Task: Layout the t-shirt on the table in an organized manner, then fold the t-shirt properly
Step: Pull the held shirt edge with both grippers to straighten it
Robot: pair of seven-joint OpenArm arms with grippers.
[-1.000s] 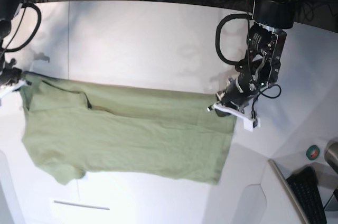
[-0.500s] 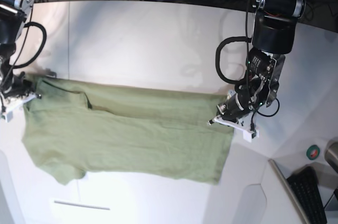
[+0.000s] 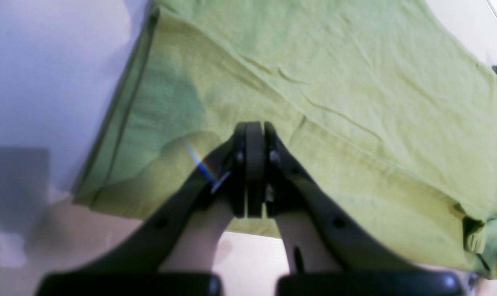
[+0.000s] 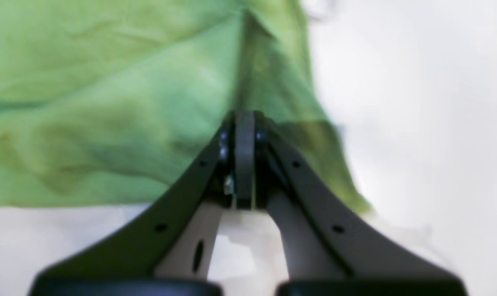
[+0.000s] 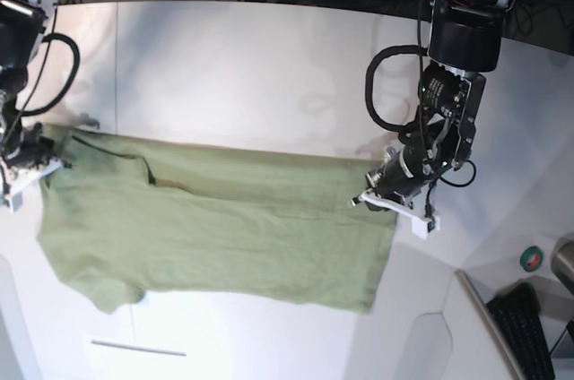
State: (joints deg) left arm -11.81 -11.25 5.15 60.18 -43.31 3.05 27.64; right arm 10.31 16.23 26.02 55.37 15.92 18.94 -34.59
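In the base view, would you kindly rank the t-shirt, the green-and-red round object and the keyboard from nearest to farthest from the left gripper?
1. The t-shirt: directly at the left gripper, whose shut tips are on its right-hand edge.
2. The green-and-red round object: to the gripper's right, near the picture's right edge.
3. The keyboard: lower right corner, farthest.

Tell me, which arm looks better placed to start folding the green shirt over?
Neither clearly. The left tool is shut over the t-shirt at one far corner, the right tool at the other, so both probably move together.
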